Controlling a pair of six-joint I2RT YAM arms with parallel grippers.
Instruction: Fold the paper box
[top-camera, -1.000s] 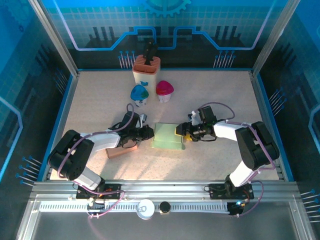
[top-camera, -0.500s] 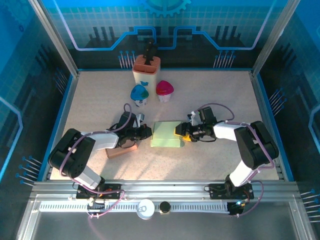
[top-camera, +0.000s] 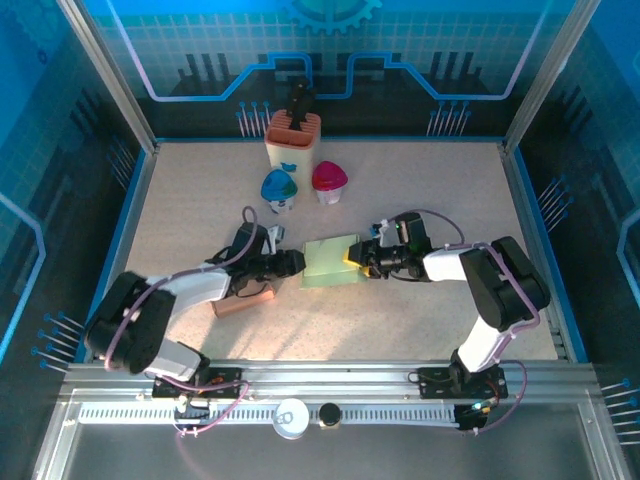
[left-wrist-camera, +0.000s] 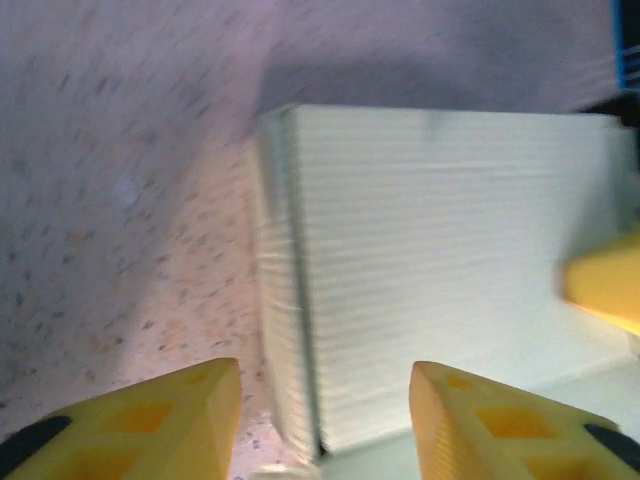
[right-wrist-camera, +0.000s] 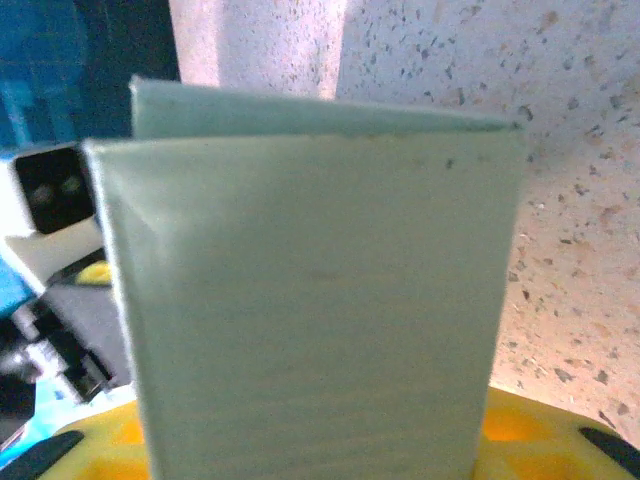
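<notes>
Top external. Paper box (top-camera: 328, 265): pale green, lying mid-table (top-camera: 430, 190) between the two arms, one end toward each. Left gripper (top-camera: 293, 262): at the box's left edge, pointing right at it; contact not discernible from here. Right gripper (top-camera: 357, 258): at the opposite, right edge, a yellow finger overlapping the box's corner. Brown block (top-camera: 243, 300): just beside the left arm, apart from the box.

Left wrist. Fingers (left-wrist-camera: 150, 420): spread wide, nothing between them. Box (left-wrist-camera: 440, 270) straight ahead, its near left edge facing the gap, top panel running away toward the far side. Yellow fingertip (left-wrist-camera: 605, 290) of the right gripper resting on the far right edge.

Right wrist. Box panel (right-wrist-camera: 310, 300): directly in front of the lens, a second layer showing behind its top edge. Yellow pads (right-wrist-camera: 545, 430): visible low on either side of the panel; closure on the paper hidden, so grip not determinable.

Judgement: right gripper nearer, already on the box; left gripper lined up to take or brace the opposite edge, approach rightward.
</notes>
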